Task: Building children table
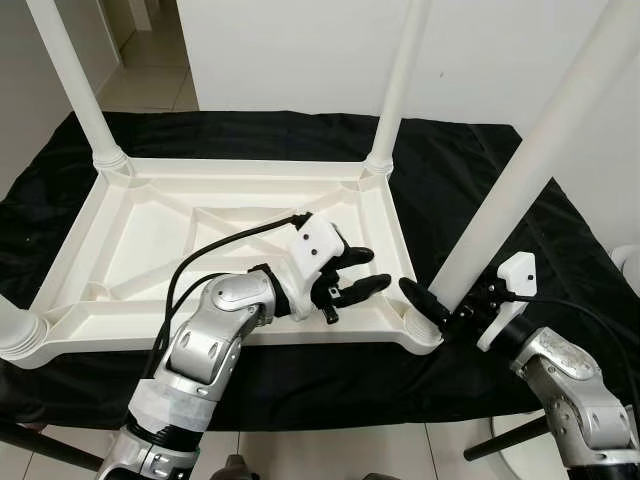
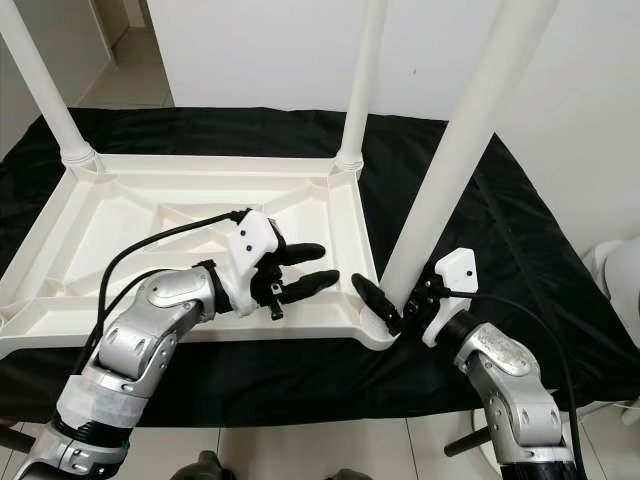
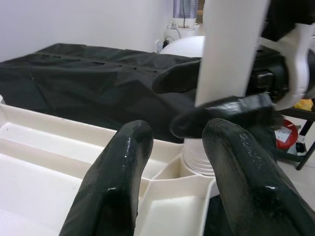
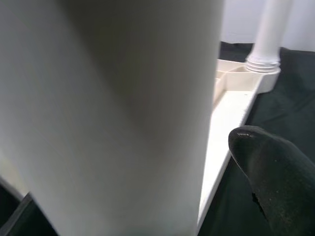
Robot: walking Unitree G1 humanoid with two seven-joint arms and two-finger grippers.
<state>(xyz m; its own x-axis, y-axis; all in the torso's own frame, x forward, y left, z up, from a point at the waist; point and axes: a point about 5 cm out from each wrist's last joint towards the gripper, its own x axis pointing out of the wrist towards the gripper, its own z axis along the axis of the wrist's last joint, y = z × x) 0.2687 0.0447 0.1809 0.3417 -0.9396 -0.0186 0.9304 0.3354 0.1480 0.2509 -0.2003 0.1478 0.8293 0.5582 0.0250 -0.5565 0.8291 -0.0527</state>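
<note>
Right tool (image 1: 447,305) was open round the base of the near-right leg (image 1: 520,170), one black finger on the inner side of the leg and the other behind it, right above the corner socket (image 1: 420,328) of the tabletop (image 1: 130,260). That low position looked chosen so the wrist could press or turn the leg into its socket with the least wobble; the leg leaned a little, so it was probably not yet fully seated. In the right wrist view the white tube lay hard against the camera, with one fingertip (image 4: 275,182) dark beside it.

The tabletop lay upside down on the counter, which was draped in a black cloth (image 1: 450,160), its ribbed underside facing up so that the sockets were open to receive legs. Two far legs, far-left (image 1: 75,85) and far-right (image 1: 398,85), already stood upright in their corners, and another (image 1: 15,335) showed at the near-left corner.

The left tool (image 1: 365,272) hovered over the near-right part of the tray-like underside, its two fingers spread and holding nothing, pointed toward the leg being fitted. I judged it was placed there to steady the frame or to help guide the leg. From its wrist camera the left tool's fingers (image 3: 113,182) framed the socket and the other tool's open fingers round the leg.
</note>
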